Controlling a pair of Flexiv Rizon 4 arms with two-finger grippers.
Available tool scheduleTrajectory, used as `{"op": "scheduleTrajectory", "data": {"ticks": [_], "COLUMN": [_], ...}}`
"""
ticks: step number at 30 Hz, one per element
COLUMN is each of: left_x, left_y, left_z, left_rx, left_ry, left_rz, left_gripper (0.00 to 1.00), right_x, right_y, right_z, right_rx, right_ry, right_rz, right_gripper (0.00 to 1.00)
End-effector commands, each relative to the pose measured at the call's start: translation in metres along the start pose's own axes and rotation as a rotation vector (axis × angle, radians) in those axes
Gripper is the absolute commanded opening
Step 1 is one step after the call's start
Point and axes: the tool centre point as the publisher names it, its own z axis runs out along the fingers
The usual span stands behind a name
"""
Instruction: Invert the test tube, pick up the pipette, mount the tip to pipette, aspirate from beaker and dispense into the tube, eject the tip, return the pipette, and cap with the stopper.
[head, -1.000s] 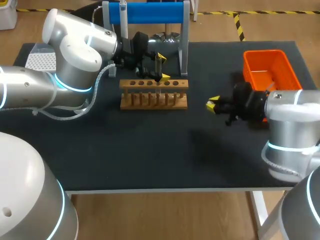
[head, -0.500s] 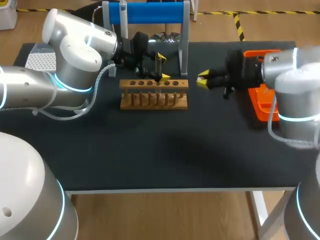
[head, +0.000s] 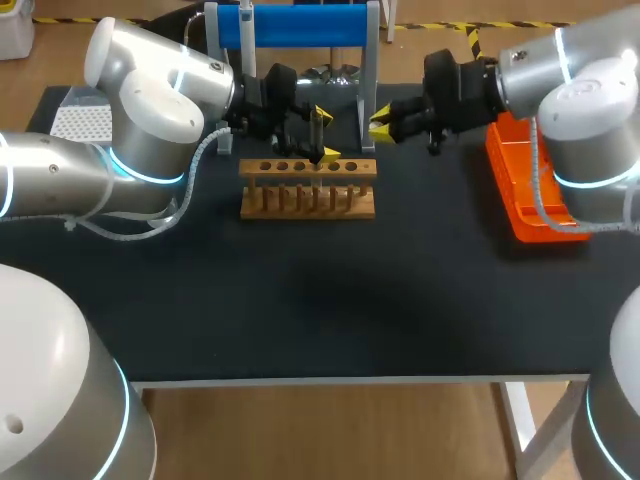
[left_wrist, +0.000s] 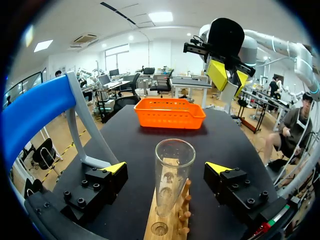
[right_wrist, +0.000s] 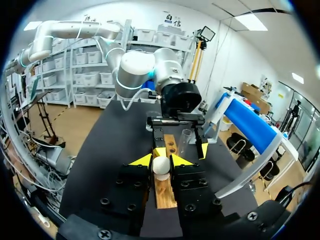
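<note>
1. L hand (left_wrist: 166, 169) is standing wide open on either side of test tube (left_wrist: 173, 172), fingers not touching it.
2. Test tube is sitting upright, mouth up, in wooden rack (head: 308, 190) on dark surface (head: 320, 300).
3. R hand (right_wrist: 161, 161) is gripping white stopper (right_wrist: 161, 167), hovering by rack's R end, near blue stand (head: 300, 25).

A black surface (head: 330, 300) carries four items. A wooden rack (head: 308, 190) with a row of holes stands lengthwise toward the middle of the far edge. Just behind it, at the far edge, rises a grey stand topped with a blue bar (head: 300, 25). An orange mesh basket (head: 520, 205) sits along the right edge. A white perforated tray (head: 80, 122) lies at the far left corner.
</note>
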Motion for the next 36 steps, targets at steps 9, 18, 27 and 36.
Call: {"op": "scheduleTrajectory", "data": {"ticks": [9, 18, 27, 36], "left_x": [-0.001, -0.001, -0.001, -0.001], "left_y": [0.001, 0.001, 0.001, 0.001], "left_z": [0.001, 0.001, 0.001, 0.001], "left_rx": [0.002, 0.002, 0.002, 0.002], "left_ry": [0.003, 0.003, 0.003, 0.003], "left_rz": [0.001, 0.001, 0.001, 0.001], "left_gripper": [1.0, 1.0, 1.0, 1.0], "right_x": [-0.003, -0.013, -0.035, -0.044], "right_y": [0.001, 0.003, 0.016, 0.032], "right_z": [-0.002, 0.004, 0.023, 0.042], "right_rx": [0.012, 0.032, 0.082, 0.089], "right_ry": [0.094, 0.09, 0.101, 0.117], "right_rz": [0.001, -0.006, -0.029, -0.04], "right_gripper": [0.0, 0.0, 0.0, 0.0]}}
